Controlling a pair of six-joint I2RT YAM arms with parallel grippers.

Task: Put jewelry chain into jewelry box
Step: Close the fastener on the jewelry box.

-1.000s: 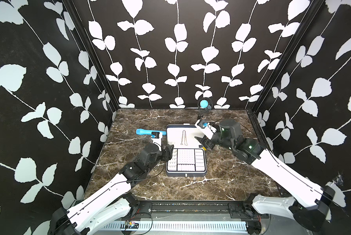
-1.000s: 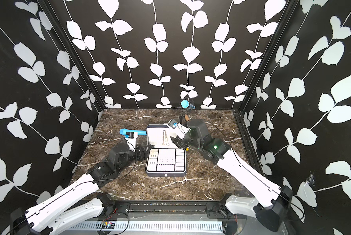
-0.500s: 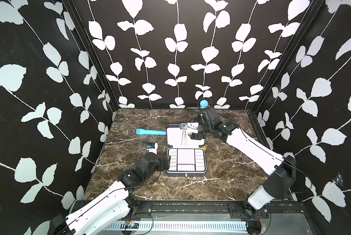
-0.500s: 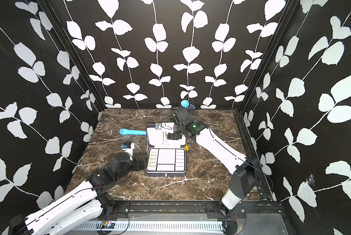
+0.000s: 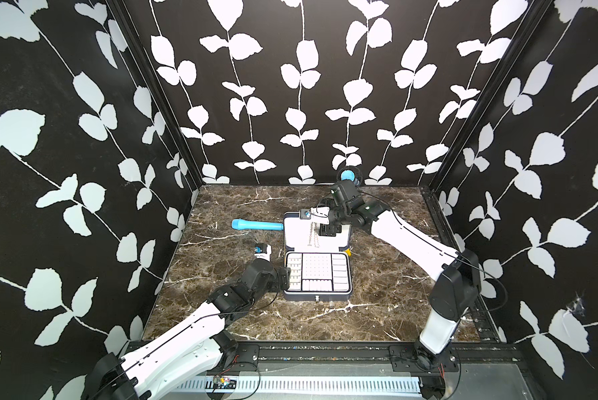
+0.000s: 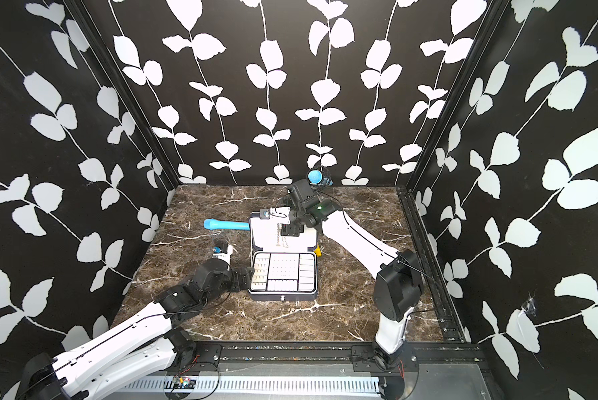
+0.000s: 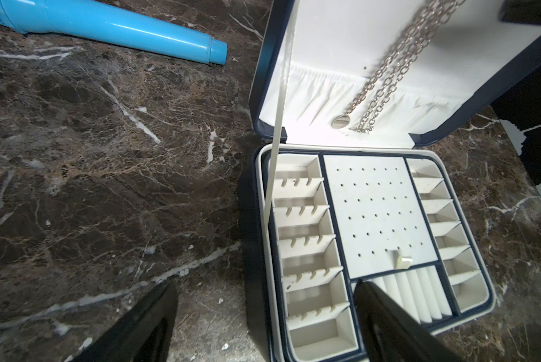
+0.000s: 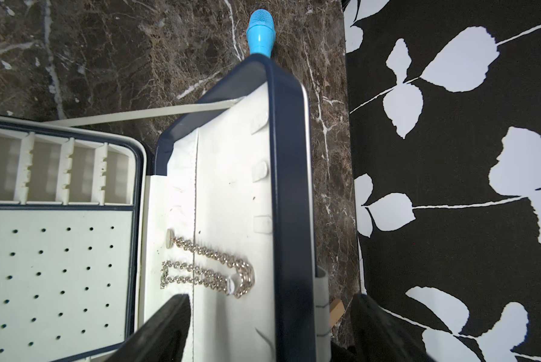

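1. We find the jewelry box [image 5: 316,296] open on the marble table [image 5: 377,294]. Its compartmented tray lies flat and its lid is raised behind it. A white strap [image 7: 278,125] joins lid and tray along one side.
2. The jewelry chain [image 5: 313,235] hangs against the lid's white lining, doubled into a few strands. In the right wrist view the jewelry chain [image 8: 206,269] is looped over a small white tab near the lid's rim. One end carries a small round disc, and the lower ends stop just above the hinge line.
3. Right gripper [image 8: 269,297]: the jaws stand wide apart and hold nothing. One finger is in front of the lining and the other behind the lid, with the lid's rim between them. Neither finger touches the chain.
4. Left gripper [image 7: 264,285]: the jaws are spread wide and empty, low at the box's left side. One finger is over the table and the other over the tray, with the side wall between them.
5. A blue tube [image 5: 257,225] lies on the table, one end just beside the lid's left edge. A yellow block [image 5: 349,252] sits at the box's right hinge corner.
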